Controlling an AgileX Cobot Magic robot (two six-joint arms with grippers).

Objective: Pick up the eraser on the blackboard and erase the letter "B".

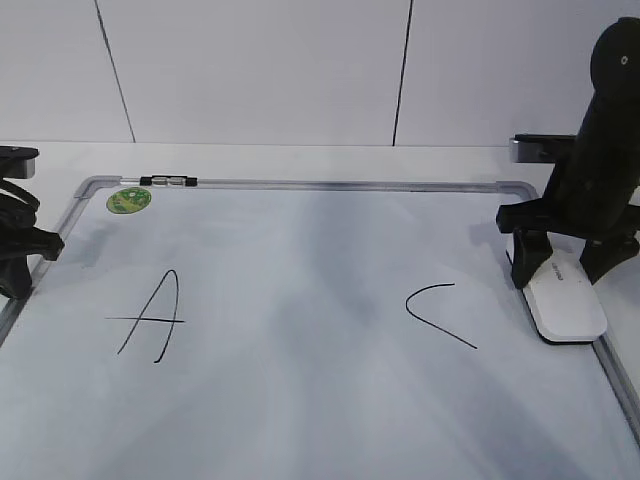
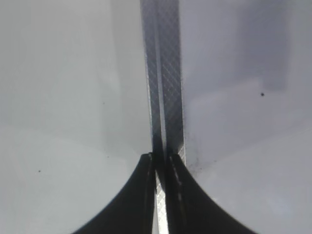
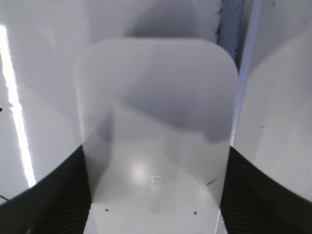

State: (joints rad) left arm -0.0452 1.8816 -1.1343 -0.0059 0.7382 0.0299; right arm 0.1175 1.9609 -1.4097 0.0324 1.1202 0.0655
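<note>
Right hand (image 1: 565,268) astride eraser (image 1: 566,296), fingers flanking its sides, contact unclear, long axis along blackboard (image 1: 320,420) right edge

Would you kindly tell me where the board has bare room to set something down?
The widest free patch on the silver-framed white dry-erase board lies between the black marker "A" and "C". The right edge is crowded: the right gripper straddles the white rounded plastic eraser.
</note>
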